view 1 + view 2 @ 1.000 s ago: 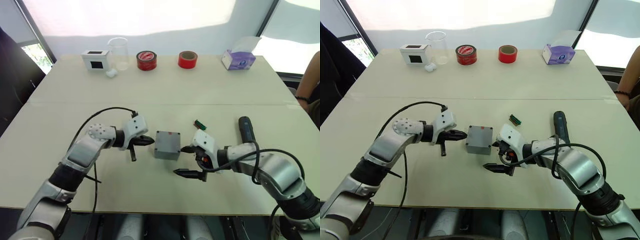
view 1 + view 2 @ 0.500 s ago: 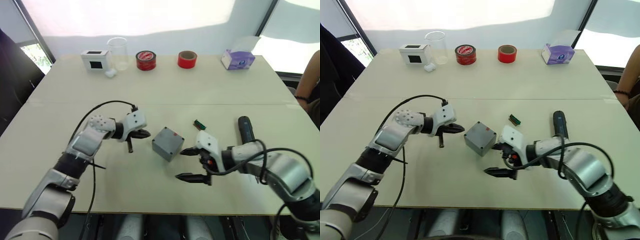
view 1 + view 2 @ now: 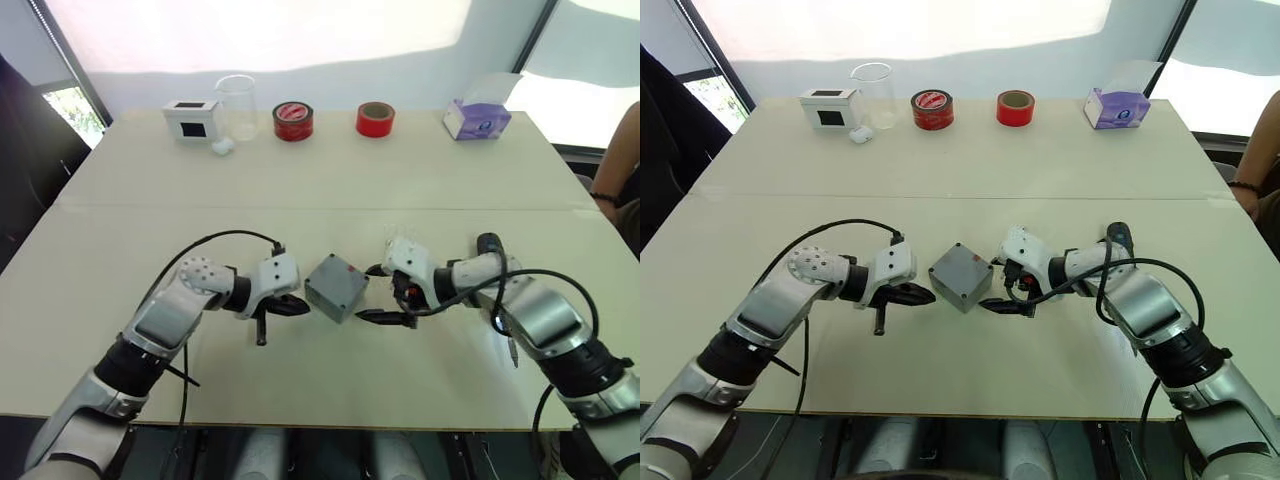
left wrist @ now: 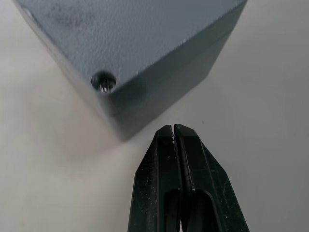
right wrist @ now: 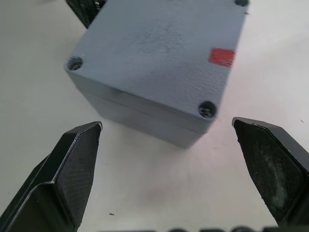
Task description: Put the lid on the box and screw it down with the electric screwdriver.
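Flanking one box [image 3: 335, 286]: two hands

the box [image 5: 159, 63] has a matt grey coat with a fine pebbled grain, like painted cast metal, and its lid [image 4: 130, 34] shares that finish. bright metal screw heads sit in the corner holes, and a flat red mark lies on top. the right gripper's fingers [image 5: 72, 164] are black with a dull, finely textured face; the left gripper's fingers [image 4: 166, 174] are black, slightly shiny and speckled. the counter [image 3: 330, 190] is smooth, matt and cream. far back, a beaker [image 3: 237, 105] looks clear and glossy, and two tape rolls [image 3: 293, 120] shine red.
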